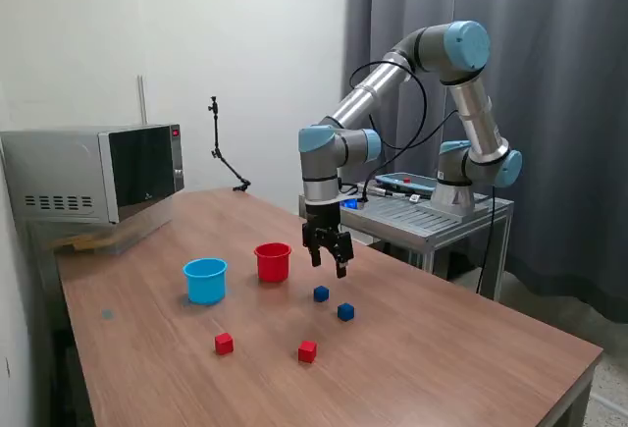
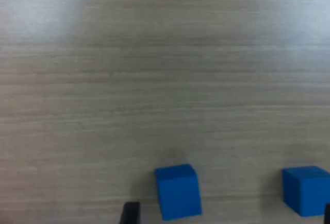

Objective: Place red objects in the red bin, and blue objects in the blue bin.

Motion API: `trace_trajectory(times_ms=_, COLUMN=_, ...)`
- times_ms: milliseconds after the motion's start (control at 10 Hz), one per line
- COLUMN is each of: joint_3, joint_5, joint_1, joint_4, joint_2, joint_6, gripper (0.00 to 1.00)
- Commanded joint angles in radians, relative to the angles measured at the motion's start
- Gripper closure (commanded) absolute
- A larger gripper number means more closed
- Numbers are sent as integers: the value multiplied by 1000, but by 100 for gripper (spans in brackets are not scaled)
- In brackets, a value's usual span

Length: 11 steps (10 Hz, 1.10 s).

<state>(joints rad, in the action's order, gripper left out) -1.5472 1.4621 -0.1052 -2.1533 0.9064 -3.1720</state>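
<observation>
Wrist view: two dark blue cubes (image 2: 178, 191) (image 2: 305, 190) resting apart on wooden surface (image 2: 165, 80), beneath fingers (image 1: 328, 256) spread, holding nothing. Likely light, rigid, smooth; best pinched across opposite flat faces.

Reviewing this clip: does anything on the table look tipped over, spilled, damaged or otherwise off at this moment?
Nothing stands out. The red bin and blue bin both stand upright on the table. Two blue cubes and two red cubes sit loose on the wood, unsorted. The end effector hangs empty above the nearer blue cube.
</observation>
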Motion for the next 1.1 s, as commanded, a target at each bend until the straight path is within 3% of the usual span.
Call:
trace_trajectory(times_ms=0, joint_3=-1, joint_5=1, joint_1=-14, joint_4=-13, joint_2=-24, joint_6=0, gripper=0)
trace_trajectory(times_ms=600, joint_3=1, joint_5=-2, joint_1=-18, joint_4=-49, joint_2=-86, joint_6=-6, gripper=0)
trace_trajectory(times_ms=800, joint_3=1, joint_5=-6, joint_1=-16, joint_4=-49, joint_2=-86, joint_6=-101, gripper=0)
trace_trajectory(times_ms=1000, joint_3=2, joint_5=-2, joint_1=-14, joint_4=-49, joint_2=-87, joint_6=-117, gripper=0)
